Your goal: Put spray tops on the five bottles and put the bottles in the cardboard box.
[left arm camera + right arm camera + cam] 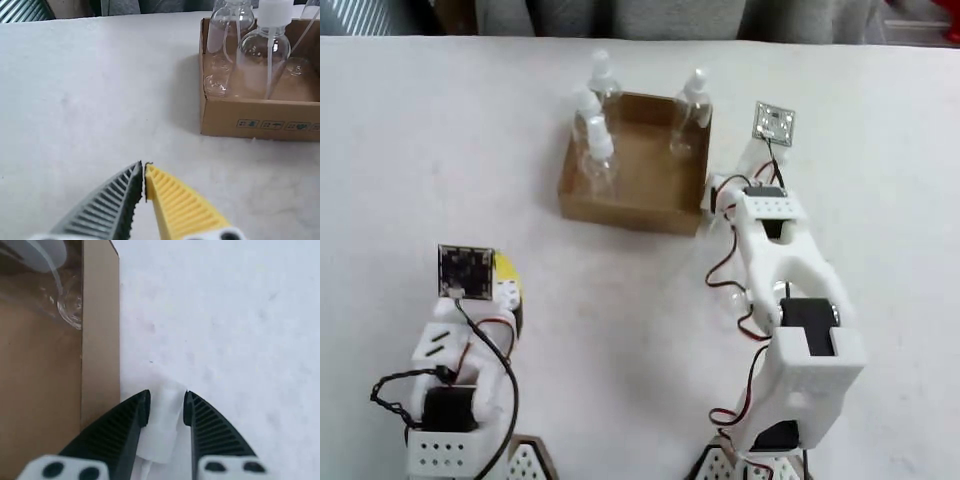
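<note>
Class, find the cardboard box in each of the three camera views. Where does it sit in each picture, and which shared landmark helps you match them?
High view: the cardboard box sits at upper centre of the table.
Left wrist view: the box lies well beyond the left gripper, a side wall facing the camera.
Right wrist view: the box is close beside the right gripper, one wall running alongside it.
Shared landmark: the clear bottles standing inside it.

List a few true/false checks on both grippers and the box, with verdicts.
1. The left gripper is shut with nothing in it. True.
2. The cardboard box is empty. False: clear bottles stand inside it.
3. The right gripper is just outside the box's wall. True.
4. The right gripper holds nothing. False: a white part sits between its fingers.
</note>
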Available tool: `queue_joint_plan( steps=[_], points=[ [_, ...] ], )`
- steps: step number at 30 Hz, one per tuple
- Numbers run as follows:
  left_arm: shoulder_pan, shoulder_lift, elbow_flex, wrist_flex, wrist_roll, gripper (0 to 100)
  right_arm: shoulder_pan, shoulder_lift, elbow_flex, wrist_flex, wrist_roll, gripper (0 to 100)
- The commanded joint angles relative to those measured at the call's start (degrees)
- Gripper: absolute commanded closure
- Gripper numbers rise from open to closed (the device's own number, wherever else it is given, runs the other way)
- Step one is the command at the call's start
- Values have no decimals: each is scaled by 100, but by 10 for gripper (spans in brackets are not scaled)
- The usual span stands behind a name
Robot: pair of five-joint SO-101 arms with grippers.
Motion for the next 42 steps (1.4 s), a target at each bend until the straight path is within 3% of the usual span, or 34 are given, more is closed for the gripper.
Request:
queue_joint_plan(
  steps=[1, 10, 13, 18, 26, 30, 35, 42],
  points=[
    [-13, -31, 0, 9, -44, 976, -154, 48, -123, 31, 0, 906],
    [-13, -31, 0, 9, -44, 976, -180, 330, -88, 66, 9, 915],
    [-13, -31, 0, 9, -44, 976, -154, 286, -114, 295, 18, 984],
    [-13, -31, 0, 9, -44, 976, -145, -31, -88, 681, 18, 984],
    [-13, -31, 0, 9, -44, 976, 57, -1420, 158, 2053, 18, 982],
    [-4, -31, 0, 9, -44, 976, -4, -2545, 958, 2149, 18, 982],
    [-4, -31, 0, 9, -44, 976, -558, -4119, 2233, 2141, 18, 982],
    [-4, -31, 0, 9, -44, 976, -2044, -5701, 3587, 1912, 18, 982]
  ],
)
